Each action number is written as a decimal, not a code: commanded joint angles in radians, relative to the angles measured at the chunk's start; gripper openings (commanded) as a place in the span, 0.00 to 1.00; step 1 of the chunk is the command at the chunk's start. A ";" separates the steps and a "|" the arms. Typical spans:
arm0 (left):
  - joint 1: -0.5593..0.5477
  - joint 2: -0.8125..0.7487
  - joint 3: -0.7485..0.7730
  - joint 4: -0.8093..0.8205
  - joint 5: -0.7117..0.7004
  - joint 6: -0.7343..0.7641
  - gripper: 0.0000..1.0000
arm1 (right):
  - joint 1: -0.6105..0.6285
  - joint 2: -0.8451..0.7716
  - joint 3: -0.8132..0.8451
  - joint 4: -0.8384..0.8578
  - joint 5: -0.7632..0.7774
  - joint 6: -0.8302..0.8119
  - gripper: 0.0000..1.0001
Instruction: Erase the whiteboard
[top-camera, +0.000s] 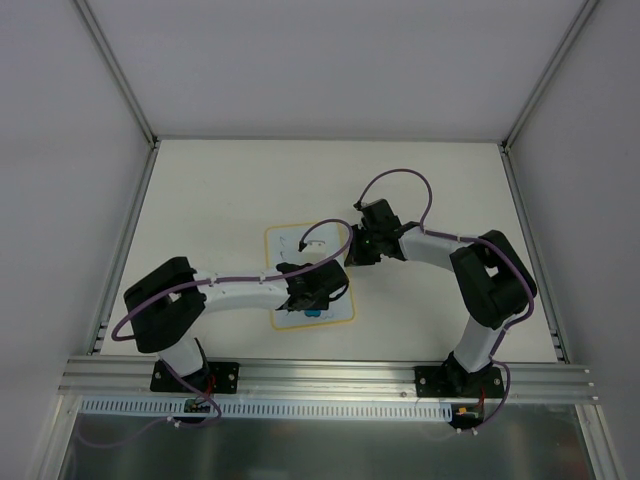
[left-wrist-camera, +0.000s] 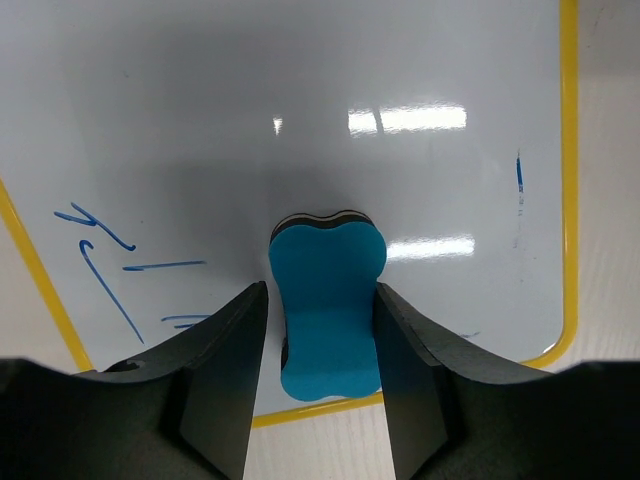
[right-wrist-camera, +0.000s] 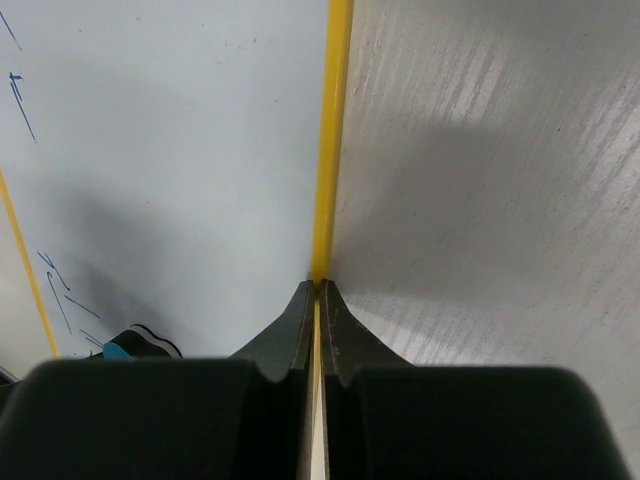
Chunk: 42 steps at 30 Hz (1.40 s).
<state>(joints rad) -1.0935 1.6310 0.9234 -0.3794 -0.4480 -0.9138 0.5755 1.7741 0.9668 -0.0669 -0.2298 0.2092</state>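
The flat white whiteboard with a yellow border (top-camera: 322, 236) lies on the pale table (top-camera: 220, 200), its right edge pinched in the closed right hand (right-wrist-camera: 318, 292), while the left hand (left-wrist-camera: 322, 292) straddles a blue bone-shaped foam eraser (left-wrist-camera: 328, 320) lying on it, and I cannot tell whether it grips.

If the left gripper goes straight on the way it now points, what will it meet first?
The blue eraser, already between its fingers. They would likely then reach the whiteboard under it, though depth is unclear.
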 joint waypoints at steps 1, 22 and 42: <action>-0.006 0.018 0.028 -0.013 -0.006 -0.010 0.46 | -0.002 0.051 -0.027 -0.056 0.049 -0.014 0.00; -0.005 0.190 0.192 0.074 0.210 0.280 0.00 | -0.005 0.062 -0.023 -0.057 0.050 -0.010 0.00; 0.086 0.244 0.229 0.065 0.250 0.332 0.00 | -0.005 0.077 -0.016 -0.059 0.049 0.001 0.00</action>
<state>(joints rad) -1.0248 1.8351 1.1549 -0.2893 -0.2054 -0.6060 0.5705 1.7870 0.9726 -0.0547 -0.2440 0.2241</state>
